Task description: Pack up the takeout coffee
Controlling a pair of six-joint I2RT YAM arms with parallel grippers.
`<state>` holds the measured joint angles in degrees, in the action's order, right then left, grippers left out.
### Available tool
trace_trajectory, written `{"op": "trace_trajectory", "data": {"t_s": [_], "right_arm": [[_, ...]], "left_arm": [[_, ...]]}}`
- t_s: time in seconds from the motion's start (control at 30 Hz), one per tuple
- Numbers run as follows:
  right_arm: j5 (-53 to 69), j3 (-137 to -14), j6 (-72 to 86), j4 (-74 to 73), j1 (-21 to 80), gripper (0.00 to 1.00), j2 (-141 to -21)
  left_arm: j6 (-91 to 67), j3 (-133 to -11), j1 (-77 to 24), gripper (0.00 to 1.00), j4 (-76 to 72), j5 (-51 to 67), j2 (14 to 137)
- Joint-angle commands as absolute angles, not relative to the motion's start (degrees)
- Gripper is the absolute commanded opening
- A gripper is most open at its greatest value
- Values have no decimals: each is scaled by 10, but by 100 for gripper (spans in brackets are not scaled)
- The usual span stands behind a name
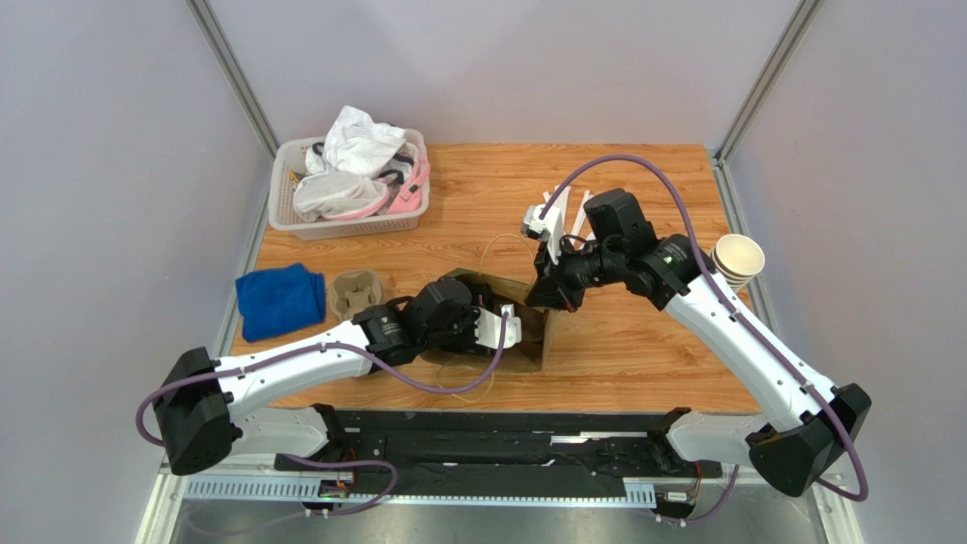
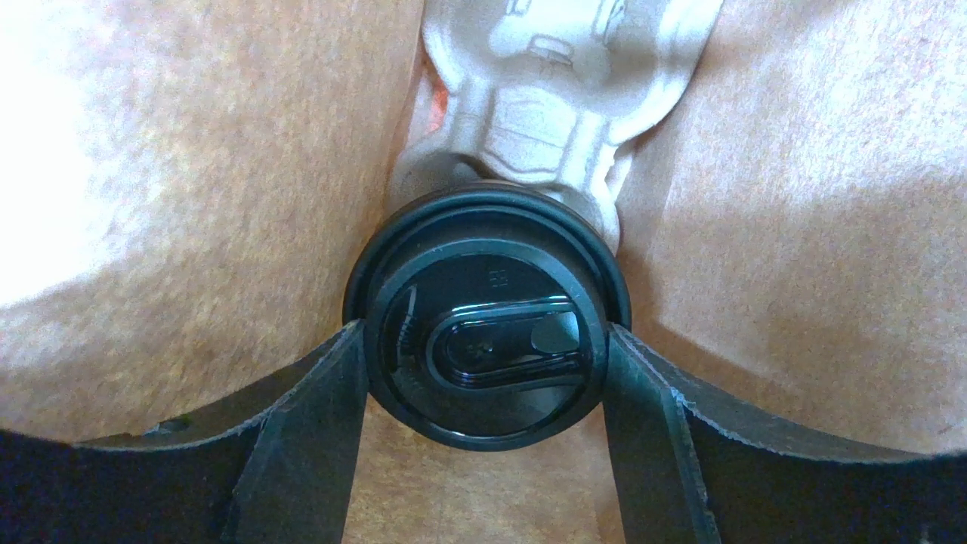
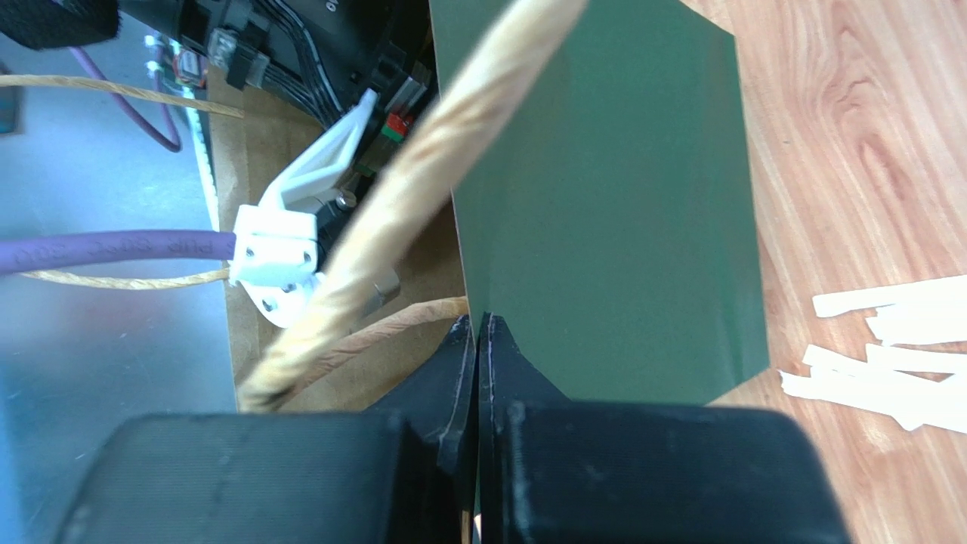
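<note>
Left wrist view: left gripper [image 2: 486, 346] clamps takeout coffee [image 2: 490, 283] at black lid, fingers touching both sides, inside paper bag [image 2: 795, 227], just above pulp carrier [image 2: 556, 79]. Right wrist view: right gripper [image 3: 479, 334] closed, pinching green bag edge beside twisted handle [image 3: 431, 193].

Body of takeout coffee [image 2: 488, 329] unseen
</note>
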<state>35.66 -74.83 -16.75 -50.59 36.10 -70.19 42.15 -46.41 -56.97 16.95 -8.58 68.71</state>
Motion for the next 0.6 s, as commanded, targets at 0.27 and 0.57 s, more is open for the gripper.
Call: {"op": "trace_trajectory", "data": {"t_s": [0.27, 0.57], "right_arm": [[470, -796, -172, -557, 323, 0, -763], [522, -844, -199, -616, 279, 0, -837]], "left_arm": [[425, -483, -556, 0, 155, -72, 735], [424, -535, -513, 0, 192, -25, 787]]}}
